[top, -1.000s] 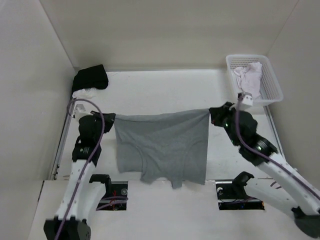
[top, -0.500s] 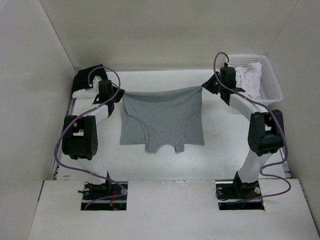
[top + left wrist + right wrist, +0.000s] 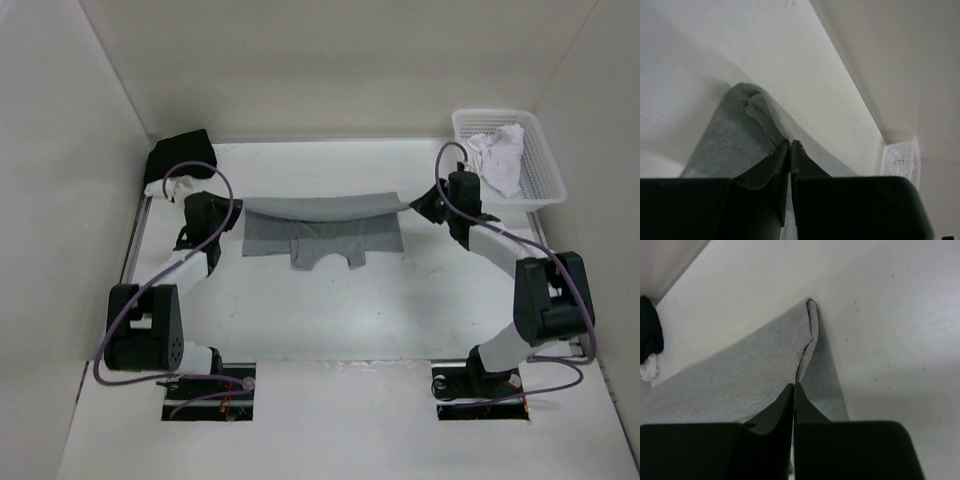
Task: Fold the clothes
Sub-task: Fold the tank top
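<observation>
The clothes, a heather-grey T-shirt point(image 3: 320, 235), lie across the middle of the table with the neckline toward the near side. The far edge is stretched taut between both grippers and arches over the part lying flat. My left gripper point(image 3: 236, 208) is shut on the shirt's left corner. In the left wrist view the grey fabric point(image 3: 730, 135) bunches at the gripper's point(image 3: 790, 143) closed tips. My right gripper point(image 3: 414, 205) is shut on the right corner. In the right wrist view the shirt point(image 3: 740, 370) folds over just ahead of that gripper's point(image 3: 793, 385) pressed-together tips.
A white basket point(image 3: 545, 175) holding a white cloth point(image 3: 497, 150) stands at the back right, close behind the right arm. A black garment point(image 3: 180, 155) over a bit of white cloth lies in the back left corner. Walls enclose the table on three sides.
Both arms carried the hanging shirt from the near side toward the back, then lowered it. Its lower part now rests flat on the table while the held edge stays stretched between the grippers.
</observation>
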You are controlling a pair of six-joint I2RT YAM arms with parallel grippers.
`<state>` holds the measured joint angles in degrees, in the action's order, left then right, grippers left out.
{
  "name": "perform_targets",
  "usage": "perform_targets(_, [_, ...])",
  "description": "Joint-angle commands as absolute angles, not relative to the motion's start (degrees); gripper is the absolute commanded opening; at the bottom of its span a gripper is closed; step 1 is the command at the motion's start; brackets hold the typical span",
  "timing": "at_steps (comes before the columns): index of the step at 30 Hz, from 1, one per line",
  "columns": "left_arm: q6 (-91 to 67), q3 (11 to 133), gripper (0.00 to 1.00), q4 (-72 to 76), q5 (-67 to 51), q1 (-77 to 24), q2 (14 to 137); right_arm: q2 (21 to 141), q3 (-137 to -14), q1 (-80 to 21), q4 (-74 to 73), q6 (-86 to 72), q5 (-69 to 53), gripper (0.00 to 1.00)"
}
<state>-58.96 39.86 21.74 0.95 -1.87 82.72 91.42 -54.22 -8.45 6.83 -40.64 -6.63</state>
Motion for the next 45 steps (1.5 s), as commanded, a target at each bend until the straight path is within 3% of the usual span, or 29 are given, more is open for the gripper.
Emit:
perform_targets(1, [-58.8, 34.3, 0.03, 27.0, 1.2, -1.4, 73.9, 82.7, -48.7, -9.5, 14.1, -42.8, -3.6, 0.02])
perform_targets(12, [-55.6, 12.2, 0.04, 20.2, -2.7, 1.2, 49.9, 69.5, -28.7, -11.2, 14.7, -45.3, -0.5, 0.03])
perform_targets(16, [-55.5, 7.5, 0.13, 18.9, -2.9, 1.9, 48.6, 70.1, -24.0, -11.6, 15.3, -46.5, -0.2, 0.09])
perform_targets(20, [-57.4, 5.6, 0.26, 16.2, -3.1, 4.3, 43.7, 68.5, -21.8, -11.6, 15.2, -46.5, 0.8, 0.35])
perform_targets(22, [-58.0, 7.0, 0.26, 15.0, -2.1, 3.8, 41.8, 68.4, -22.9, -11.6, 15.2, -46.0, 2.0, 0.47])
perform_targets(26, [-59.2, 12.3, 0.25, 16.3, 1.0, -4.9, 46.5, 74.0, -27.2, -11.6, 15.7, -45.3, 1.6, 0.56])
perform_targets(30, [-59.5, 17.7, 0.27, 21.1, 8.2, -19.4, 58.6, 81.7, -31.6, -12.2, 16.7, -45.6, -0.4, 0.57])
perform_targets(34, [-61.1, 19.1, 0.27, 27.4, 8.7, -23.0, 71.8, 86.5, -33.2, -13.7, 18.5, -47.5, -3.1, 0.56])
perform_targets(37, [-61.2, 17.9, 0.26, 31.2, 6.8, -19.3, 78.9, 88.9, -33.7, -14.6, 19.6, -48.7, -5.4, 0.54])
perform_targets(39, [-61.3, 16.8, 0.25, 31.6, 5.0, -15.4, 81.4, 89.3, -33.4, -15.7, 20.6, -49.6, -7.5, 0.46])
perform_targets(41, [-61.1, 15.2, 0.24, 31.7, 3.3, -10.9, 82.0, 88.3, -31.8, -17.4, 21.3, -50.1, -8.1, 0.41])
perform_targets(45, [-60.0, 12.0, 0.23, 30.8, 1.8, -2.8, 77.0, 82.8, -27.2, -21.4, 21.0, -50.3, -6.9, 0.40])
